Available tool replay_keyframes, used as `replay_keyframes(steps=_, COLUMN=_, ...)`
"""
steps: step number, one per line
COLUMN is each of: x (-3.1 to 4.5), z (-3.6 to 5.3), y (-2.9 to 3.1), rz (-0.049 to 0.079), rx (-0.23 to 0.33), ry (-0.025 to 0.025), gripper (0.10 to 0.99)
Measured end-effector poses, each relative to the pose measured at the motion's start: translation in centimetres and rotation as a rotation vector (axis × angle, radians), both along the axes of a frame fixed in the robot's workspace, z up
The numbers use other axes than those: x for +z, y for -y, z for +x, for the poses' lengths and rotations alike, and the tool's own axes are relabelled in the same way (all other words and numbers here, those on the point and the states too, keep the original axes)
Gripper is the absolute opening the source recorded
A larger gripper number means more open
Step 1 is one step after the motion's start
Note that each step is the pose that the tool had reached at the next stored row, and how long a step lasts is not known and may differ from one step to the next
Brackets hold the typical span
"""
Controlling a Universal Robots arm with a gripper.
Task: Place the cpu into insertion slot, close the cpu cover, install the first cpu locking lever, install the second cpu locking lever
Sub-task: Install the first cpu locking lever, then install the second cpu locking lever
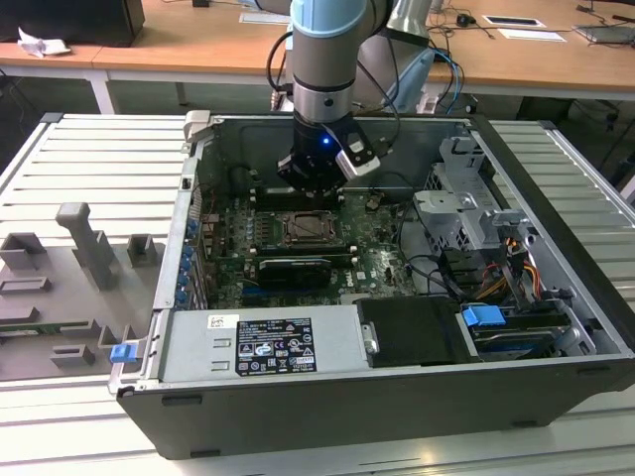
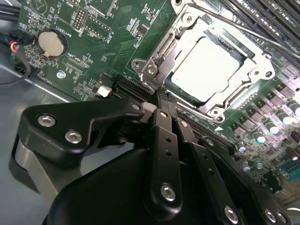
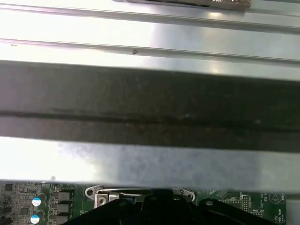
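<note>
Already the cpu [image 2: 206,70] lies flat in the insertion slot [image 2: 255,101], seen in the upper right of the second wrist view, its pale metal top showing through the large window of the cpu cover [image 2: 187,35]. That cover appears to be folded down over the chip's edges, framing it so the chip cannot shift, though whether it is fully pressed home I cannot tell.

The claw [image 2: 161,96] sits in the centre of the second wrist view with its fingers [image 2: 165,136] drawn together into a narrow point, clenched on nothing that I can see. The tip is at the lower left corner of the socket frame, beside a hinge or latch piece [image 2: 151,70]; a closed, slim tip suits pushing or hooking a thin metal part, which is probably why it is held so.

In the exterior view the claw [image 1: 314,188] hangs just above the socket [image 1: 308,230] at the middle of the frame, inside the open computer case [image 1: 556,387], which lies on its side on the ribbed worktop [image 1: 79,159] so that the motherboard [image 1: 382,248] faces up for reaching from above.
</note>
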State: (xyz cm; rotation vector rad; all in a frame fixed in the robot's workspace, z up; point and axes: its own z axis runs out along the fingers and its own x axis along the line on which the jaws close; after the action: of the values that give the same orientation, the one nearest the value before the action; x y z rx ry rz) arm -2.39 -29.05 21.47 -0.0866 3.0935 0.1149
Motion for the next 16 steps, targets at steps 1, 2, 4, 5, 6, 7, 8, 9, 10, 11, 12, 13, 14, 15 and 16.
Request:
replay_keyframes(steps=1, x=0.03, z=0.0, y=0.01, rz=0.0, rx=0.0, ry=0.0001, gripper=0.106)
replay_keyframes(steps=2, x=0.06, z=0.0, y=0.04, rz=0.0, rx=0.0, ry=0.0001, gripper=0.106)
replay_keyframes(steps=4, x=0.1, z=0.0, y=0.07, rz=0.0, rx=0.0, ry=0.0001, gripper=0.106)
replay_keyframes(steps=5, x=0.13, z=0.0, y=0.08, rz=0.0, rx=0.0, ry=0.0, gripper=0.106)
replay_keyframes(steps=6, x=0.16, z=0.0, y=0.08, rz=0.0, rx=0.0, ry=0.0, gripper=0.106)
replay_keyframes(steps=7, x=0.2, z=0.0, y=0.09, rz=0.0, rx=0.0, ry=0.0, gripper=0.106)
replay_keyframes(steps=8, x=0.21, z=0.0, y=0.1, rz=0.0, rx=0.0, ry=0.0, gripper=0.106)
replay_keyframes(steps=9, x=0.23, z=0.0, y=0.12, rz=0.0, rx=0.0, ry=0.0001, gripper=0.106)
replay_keyframes(steps=10, x=0.24, z=0.0, y=0.13, rz=0.0, rx=0.0, ry=0.0, gripper=0.106)
replay_keyframes(steps=11, x=0.25, z=0.0, y=0.16, rz=0.0, rx=0.0, ry=0.0, gripper=0.106)
replay_keyframes(steps=12, x=0.26, z=0.0, y=0.2, rz=0.0, rx=0.0, ry=0.0, gripper=0.106)
replay_keyframes(steps=13, x=0.26, z=0.0, y=0.28, rz=0.0, rx=0.0, ry=0.0, gripper=0.106)
replay_keyframes(steps=14, x=0.25, z=0.0, y=0.39, rz=0.0, rx=0.0, ry=0.0001, gripper=0.106)
replay_keyframes(steps=15, x=0.26, z=0.0, y=0.54, rz=0.0, rx=0.0, ry=0.0, gripper=0.106)
replay_keyframes(steps=16, x=0.26, z=0.0, y=0.69, rz=0.0, rx=0.0, ry=-0.0001, gripper=0.106)
